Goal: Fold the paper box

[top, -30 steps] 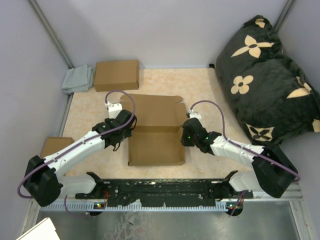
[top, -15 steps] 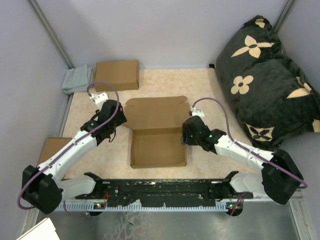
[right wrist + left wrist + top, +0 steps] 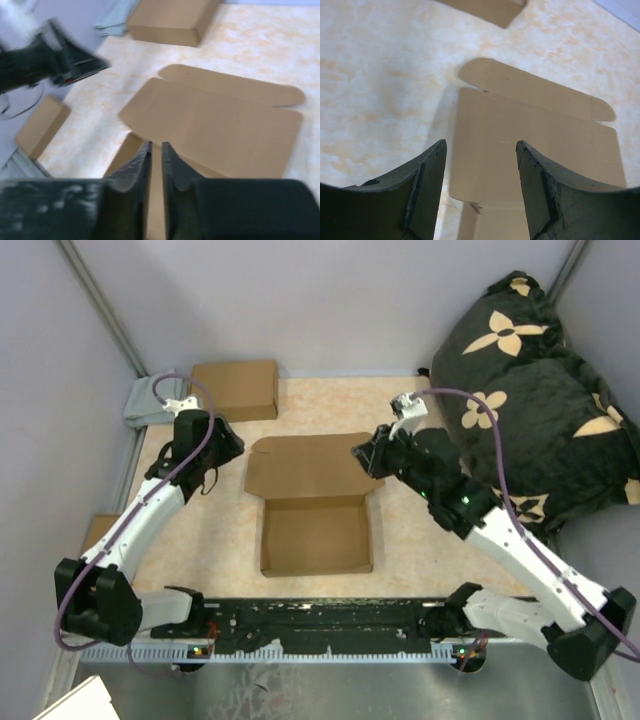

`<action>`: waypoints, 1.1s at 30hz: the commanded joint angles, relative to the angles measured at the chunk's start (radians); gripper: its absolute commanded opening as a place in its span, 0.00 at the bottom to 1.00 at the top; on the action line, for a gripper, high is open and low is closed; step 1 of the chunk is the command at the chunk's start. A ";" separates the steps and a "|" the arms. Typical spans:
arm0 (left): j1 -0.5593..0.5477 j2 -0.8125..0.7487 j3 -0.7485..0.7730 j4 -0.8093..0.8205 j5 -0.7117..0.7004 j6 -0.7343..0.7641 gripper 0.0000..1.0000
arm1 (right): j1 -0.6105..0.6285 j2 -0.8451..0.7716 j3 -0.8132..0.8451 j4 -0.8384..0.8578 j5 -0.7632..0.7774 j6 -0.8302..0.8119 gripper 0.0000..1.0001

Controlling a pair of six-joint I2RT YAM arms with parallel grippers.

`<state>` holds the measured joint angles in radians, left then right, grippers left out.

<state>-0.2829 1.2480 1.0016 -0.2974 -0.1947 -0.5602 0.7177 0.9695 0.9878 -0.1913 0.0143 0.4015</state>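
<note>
paper box point(image 3: 315, 510) sits centre, between both arms: tray walls up, lid point(image 3: 305, 465) lying flat on the far side. left gripper point(image 3: 480, 147) hovers at the lid's left edge, fingers apart, empty. right gripper point(image 3: 156, 146) is over the lid's right corner, fingers nearly together, nothing clamped. Likely flanking the lid to swing it shut.

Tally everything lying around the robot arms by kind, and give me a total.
Cardboard boxes: 3 (open box, closed box, box at the left edge)
Grey cloth: 1
Pillow: 1
Total: 5
</note>
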 commanded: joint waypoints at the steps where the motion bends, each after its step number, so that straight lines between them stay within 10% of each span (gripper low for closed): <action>1: 0.109 -0.005 -0.086 0.105 0.103 0.026 0.64 | -0.154 0.220 0.123 -0.159 0.103 0.028 0.00; 4: 0.157 0.028 -0.097 0.120 0.151 -0.001 0.63 | -0.314 0.382 0.216 -0.240 -0.083 0.073 0.07; 8: 0.162 0.119 -0.020 0.059 0.171 0.026 0.62 | -0.389 0.513 0.296 -0.278 -0.123 0.077 0.97; 18: 0.190 0.398 0.258 -0.136 0.222 0.138 0.62 | -0.478 0.769 0.390 -0.278 -0.246 0.032 0.94; 33: 0.199 0.579 0.278 -0.113 0.491 0.186 0.60 | -0.491 0.936 0.451 -0.271 -0.324 0.010 0.86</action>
<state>-0.0891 1.7878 1.2861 -0.4347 0.1844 -0.3843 0.2340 1.8900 1.3708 -0.4828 -0.2596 0.4339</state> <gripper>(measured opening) 0.606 0.865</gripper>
